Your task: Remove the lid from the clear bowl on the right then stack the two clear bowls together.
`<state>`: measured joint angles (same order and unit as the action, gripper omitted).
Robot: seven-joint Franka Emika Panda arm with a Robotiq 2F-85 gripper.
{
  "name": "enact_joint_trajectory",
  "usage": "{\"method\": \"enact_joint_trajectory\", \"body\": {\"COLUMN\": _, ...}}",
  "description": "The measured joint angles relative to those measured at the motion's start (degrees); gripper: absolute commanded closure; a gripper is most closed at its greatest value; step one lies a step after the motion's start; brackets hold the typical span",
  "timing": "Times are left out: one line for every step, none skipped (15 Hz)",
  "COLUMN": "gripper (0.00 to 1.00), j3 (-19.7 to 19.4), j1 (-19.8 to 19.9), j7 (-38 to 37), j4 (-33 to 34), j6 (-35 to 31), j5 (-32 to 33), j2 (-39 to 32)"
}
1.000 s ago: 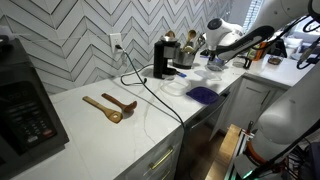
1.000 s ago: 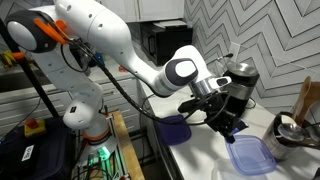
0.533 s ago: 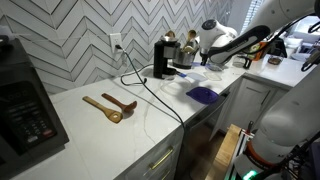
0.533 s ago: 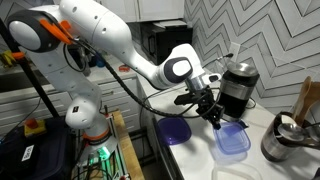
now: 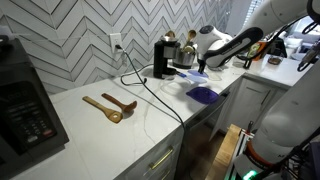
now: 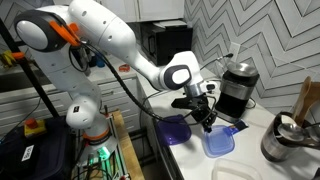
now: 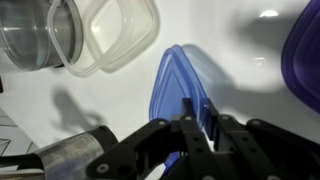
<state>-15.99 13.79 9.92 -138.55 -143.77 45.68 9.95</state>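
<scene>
**Pincer [image 7: 198,112] loosening on the lid [image 7: 178,80], tilted over the counter [image 7: 250,70].**
Lower it flat, clear of the bowl [image 7: 118,30].

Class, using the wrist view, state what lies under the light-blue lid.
Only white counter shows around the tilted light-blue lid; the patch directly beneath is covered by the lid and the end effector.

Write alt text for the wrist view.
The gripper is letting go of a light-blue lid, which stands tilted on edge over a white counter. A clear bowl sits at the upper left, and a violet-blue piece shows at the right edge.
</scene>
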Motion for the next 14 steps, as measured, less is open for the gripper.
{"method": "enact_joint_trajectory", "body": {"gripper": 0.44, "j3": -0.16, "j1": 0.03, "j7": 0.65, "j4": -0.01, "j6": 0.00, "j5": -1.50, "j2": -0.23}}
{"method": "enact_joint_trajectory", "body": {"gripper": 0.37, "j3": -0.24, "j1": 0.05, "j7": 1.14, "j4": -0.01, "j6": -0.05, "j5": -3.13, "j2": -0.30}}
{"method": "enact_joint_trajectory", "body": {"gripper": 0.31, "j3": -0.25, "j1": 0.05, "j7": 1.55, "j4": 0.03, "j6": -0.07, "j5": -4.77, "j2": -0.22}}
{"method": "enact_joint_trajectory", "body": {"gripper": 0.22, "j3": -0.25, "j1": 0.06, "j7": 1.60, "j4": 0.16, "j6": -0.07, "j5": -5.95, "j2": 0.04}}
{"method": "enact_joint_trajectory", "body": {"gripper": 0.15, "j3": -0.25, "j1": 0.09, "j7": 1.60, "j4": 0.34, "j6": -0.07, "j5": -6.98, "j2": 0.53}}
{"method": "enact_joint_trajectory", "body": {"gripper": 0.06, "j3": -0.25, "j1": 0.18, "j7": 1.53, "j4": 0.54, "j6": -0.07, "j5": -7.81, "j2": 1.22}}
{"method": "enact_joint_trajectory", "body": {"gripper": 0.01, "j3": -0.24, "j1": 0.35, "j7": 1.30, "j4": 0.73, "j6": -0.05, "j5": -8.61, "j2": 2.15}}
{"method": "enact_joint_trajectory", "body": {"gripper": 0.00, "j3": -0.24, "j1": 0.66, "j7": 0.95, "j4": 0.90, "j6": 0.02, "j5": -9.35, "j2": 3.22}}
{"method": "enact_joint_trajectory", "body": {"gripper": 0.00, "j3": -0.25, "j1": 1.12, "j7": 0.39, "j4": 1.13, "j6": 0.18, "j5": -10.00, "j2": 4.38}}
{"method": "enact_joint_trajectory", "body": {"gripper": 0.00, "j3": -0.31, "j1": 1.82, "j7": -0.25, "j4": 1.42, "j6": 0.88, "j5": -10.52, "j2": 5.63}}
{"method": "enact_joint_trajectory", "body": {"gripper": 0.00, "j3": -0.44, "j1": 2.78, "j7": -0.95, "j4": 1.69, "j6": 1.67, "j5": -10.71, "j2": 6.82}}
{"method": "enact_joint_trajectory", "body": {"gripper": 0.00, "j3": -0.64, "j1": 3.98, "j7": -1.85, "j4": 1.78, "j6": 1.74, "j5": -10.56, "j2": 7.86}}
{"method": "enact_joint_trajectory", "body": {"gripper": 0.00, "j3": -0.85, "j1": 5.13, "j7": -2.21, "j4": 1.76, "j6": 1.72, "j5": -10.47, "j2": 8.71}}
{"method": "enact_joint_trajectory", "body": {"gripper": 0.00, "j3": -1.02, "j1": 5.86, "j7": -2.23, "j4": 1.72, "j6": 1.72, "j5": -10.47, "j2": 9.29}}
